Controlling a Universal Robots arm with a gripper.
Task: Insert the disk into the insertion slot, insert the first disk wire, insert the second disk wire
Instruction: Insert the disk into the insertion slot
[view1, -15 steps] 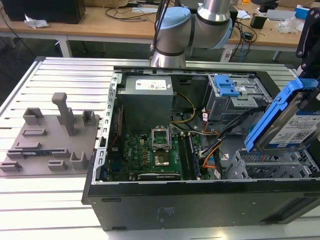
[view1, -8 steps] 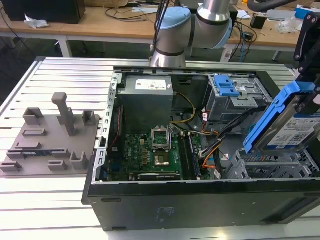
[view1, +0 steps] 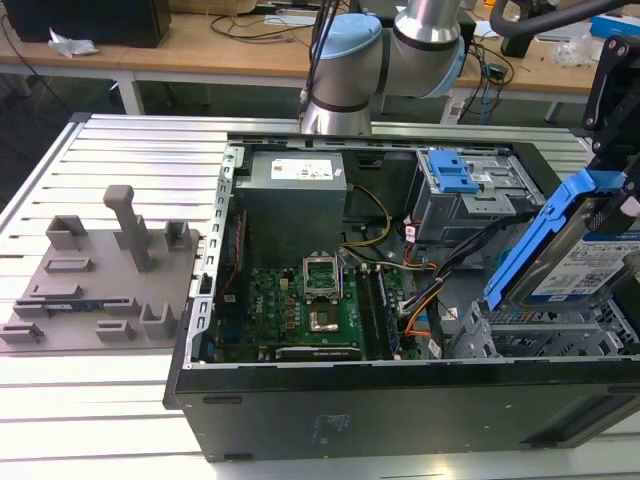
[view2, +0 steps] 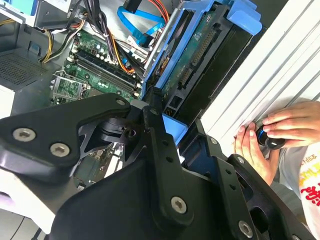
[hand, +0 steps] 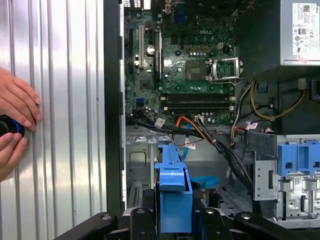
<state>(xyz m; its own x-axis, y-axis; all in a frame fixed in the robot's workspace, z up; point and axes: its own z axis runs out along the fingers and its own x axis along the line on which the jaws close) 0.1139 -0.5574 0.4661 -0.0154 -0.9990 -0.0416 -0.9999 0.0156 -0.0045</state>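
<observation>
The disk (view1: 585, 262), silver-grey with a white label in a bright blue carrier, hangs tilted over the right end of the open computer case. My gripper (view1: 624, 195) is shut on it from above. In both wrist views the black fingers (hand: 144, 220) clamp the blue carrier (hand: 175, 195) edge-on, and its circuit-board side (view2: 197, 55) shows. The insertion slot (view1: 535, 330), a low grey perforated metal bay, lies directly under the disk, which is apart from it. Loose blue (hand: 205, 181) and orange (hand: 192, 127) cables lie beside the bay; which are the disk wires I cannot tell.
A taller grey cage with a blue latch (view1: 462, 182) stands behind the bay. The motherboard (view1: 300, 300) and power supply (view1: 292, 190) fill the case's left part. A grey fixture plate (view1: 95, 280) lies on the ribbed table. A person's hands (hand: 15, 125) hold a black knob beside the case.
</observation>
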